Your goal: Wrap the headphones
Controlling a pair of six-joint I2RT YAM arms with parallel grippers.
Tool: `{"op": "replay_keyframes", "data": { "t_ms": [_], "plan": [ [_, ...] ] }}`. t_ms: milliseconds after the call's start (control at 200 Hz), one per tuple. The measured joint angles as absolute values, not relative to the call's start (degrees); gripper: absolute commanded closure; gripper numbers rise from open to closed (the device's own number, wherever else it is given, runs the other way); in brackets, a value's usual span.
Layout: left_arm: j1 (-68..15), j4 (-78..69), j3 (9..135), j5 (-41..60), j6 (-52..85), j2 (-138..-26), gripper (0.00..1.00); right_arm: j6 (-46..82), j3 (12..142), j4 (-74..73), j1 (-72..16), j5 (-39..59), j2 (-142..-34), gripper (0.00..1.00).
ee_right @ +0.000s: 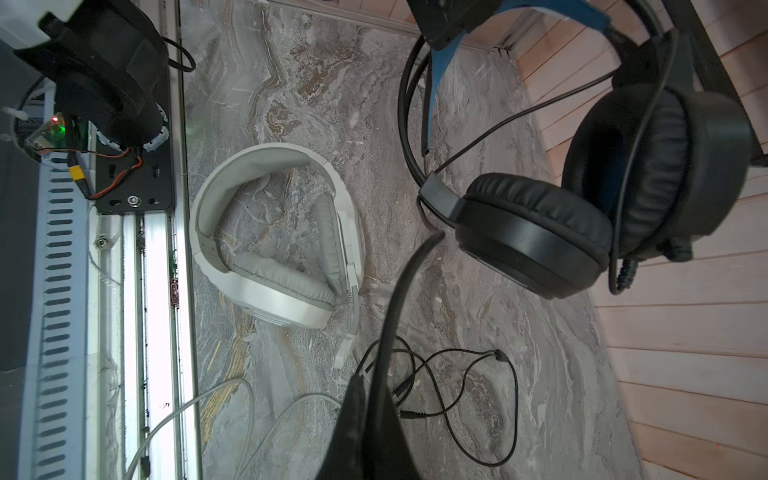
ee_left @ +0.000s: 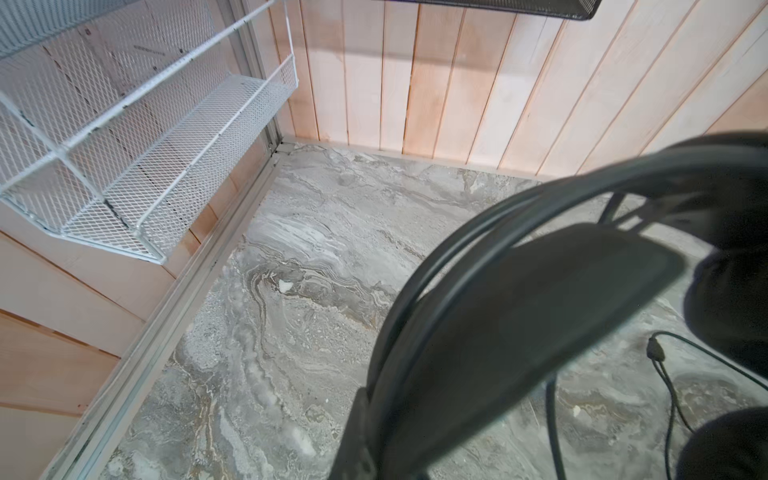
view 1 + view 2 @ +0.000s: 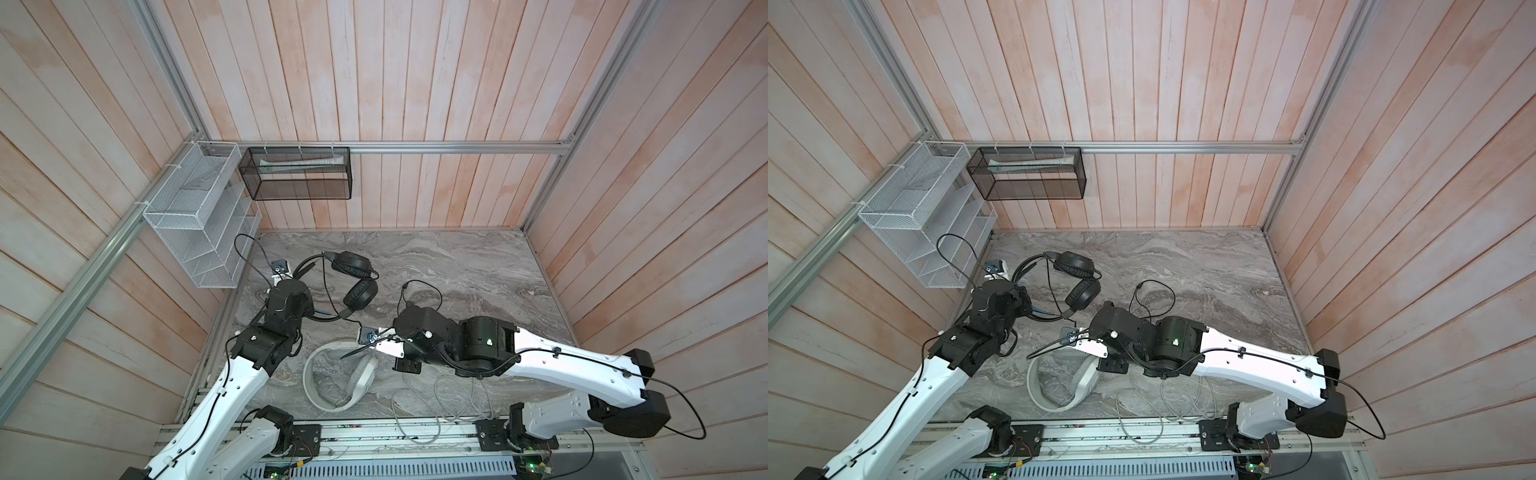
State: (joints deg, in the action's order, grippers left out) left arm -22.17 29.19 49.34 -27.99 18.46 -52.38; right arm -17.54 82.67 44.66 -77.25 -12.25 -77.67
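The left gripper is closed on the black headphones. The right gripper, near their ear cups, pinches a thin black strip.

The table lay between three walls. A wire rack hung on the left wall, and a mesh basket hung on the back wall, just beside the rack at the corner; the far headphones were at the table's far left, below the rack and near its foot; the near headphones lay by the front edge, left of centre, close to the far set; their cable trailed rightward, over the front rail.
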Motion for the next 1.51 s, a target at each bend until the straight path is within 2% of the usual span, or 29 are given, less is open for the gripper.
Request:
{"op": "replay_keyframes", "data": {
  "t_ms": [205, 330, 570, 880, 1155, 1505],
  "plan": [
    [-23.2, 28.9, 47.9, -26.7, 17.9, -54.5, 1.0, -17.6, 87.9, 46.1, -79.5, -12.2, -78.0, 1.0],
    [-28.7, 28.6, 47.0, -27.7, 15.8, -56.1, 1.0, -18.4, 90.1, 46.9, -79.5, -14.2, -77.6, 1.0],
    [-40.1, 27.6, 45.3, -34.6, 8.8, -56.8, 1.0, -22.4, 90.1, 46.5, -76.1, -24.5, -77.5, 0.98],
    [-44.4, 23.5, 43.4, -38.2, 4.0, -50.3, 1.0, -27.2, 83.4, 34.3, -70.3, -36.0, -75.7, 0.9],
    [-48.1, 23.2, 40.8, -37.7, 0.1, -50.3, 1.0, -28.2, 83.3, 23.0, -63.1, -34.1, -76.9, 0.85],
    [-48.1, 24.0, 40.2, -34.4, -1.0, -45.6, 1.0, -27.4, 83.6, 17.1, -57.6, -25.1, -82.6, 0.91]
  ]
}}
